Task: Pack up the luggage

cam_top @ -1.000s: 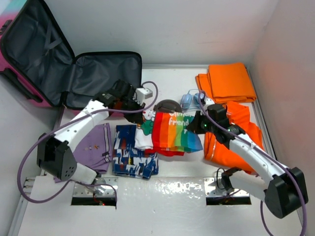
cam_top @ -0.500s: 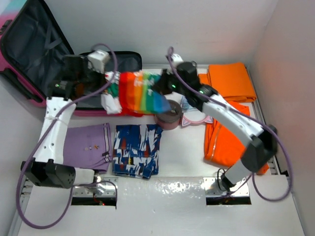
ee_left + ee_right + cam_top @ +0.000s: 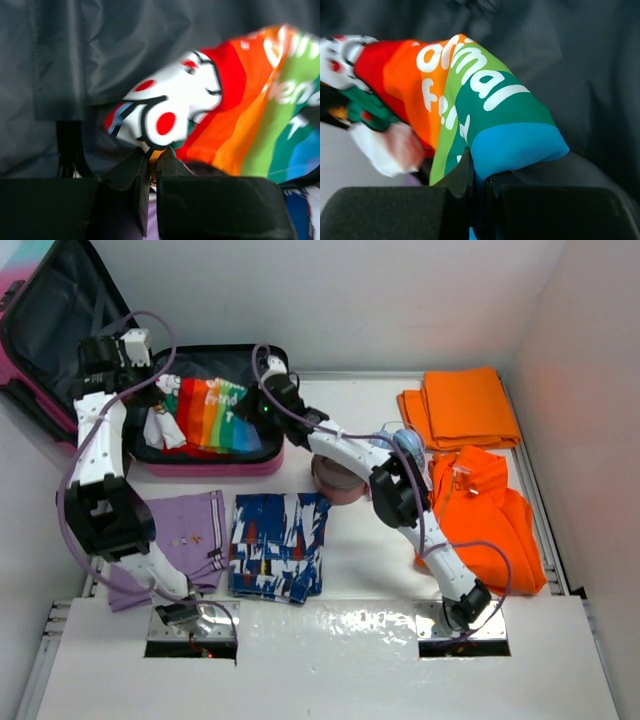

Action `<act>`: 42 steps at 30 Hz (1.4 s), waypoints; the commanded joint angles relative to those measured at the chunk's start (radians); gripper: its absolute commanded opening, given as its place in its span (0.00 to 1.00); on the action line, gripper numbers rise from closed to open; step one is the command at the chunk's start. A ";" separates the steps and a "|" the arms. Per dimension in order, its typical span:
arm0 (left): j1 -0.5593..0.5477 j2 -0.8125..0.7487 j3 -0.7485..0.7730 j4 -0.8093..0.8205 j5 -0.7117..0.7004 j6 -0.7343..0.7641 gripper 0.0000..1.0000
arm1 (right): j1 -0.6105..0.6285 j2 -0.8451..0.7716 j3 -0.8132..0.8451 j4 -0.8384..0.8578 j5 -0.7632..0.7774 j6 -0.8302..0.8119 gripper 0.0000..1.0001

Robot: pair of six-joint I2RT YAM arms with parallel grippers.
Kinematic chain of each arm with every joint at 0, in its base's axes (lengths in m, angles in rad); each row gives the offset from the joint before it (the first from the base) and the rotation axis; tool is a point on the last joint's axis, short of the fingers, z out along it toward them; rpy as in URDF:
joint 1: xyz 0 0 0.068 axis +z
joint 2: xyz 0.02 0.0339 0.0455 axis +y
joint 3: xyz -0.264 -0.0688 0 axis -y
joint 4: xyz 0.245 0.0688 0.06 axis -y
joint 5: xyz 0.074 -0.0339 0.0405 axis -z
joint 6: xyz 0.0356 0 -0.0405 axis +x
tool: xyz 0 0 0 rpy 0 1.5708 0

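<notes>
The luggage lies open at the far left, its pink shell at the rim and its dark grey lining showing. A rainbow-striped shirt with white lettering hangs stretched over the luggage's lower half. My left gripper is shut on the shirt's white end. My right gripper is shut on its blue end. In both wrist views the dark lining lies just behind the shirt.
A purple garment and blue patterned shorts lie at the near left. A brownish-pink round case sits mid-table. Folded orange clothes and a loose orange garment lie at the right.
Both arms have carried the rainbow shirt from the table's middle to the far left, and it now hangs over the open luggage.
</notes>
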 commanded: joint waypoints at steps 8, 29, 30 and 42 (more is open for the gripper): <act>0.046 0.217 0.109 0.104 -0.041 0.002 0.00 | 0.005 0.075 0.035 0.056 0.171 -0.002 0.01; 0.026 0.541 0.505 0.133 -0.172 0.046 0.83 | -0.026 -0.061 -0.080 0.007 0.169 -0.227 0.51; 0.026 0.516 0.481 0.137 -0.120 0.033 0.82 | -0.025 -0.090 -0.086 0.007 0.163 -0.238 0.50; -0.159 0.193 0.326 0.021 0.026 0.132 0.62 | -0.066 -0.541 -0.390 -0.365 0.188 -0.448 0.64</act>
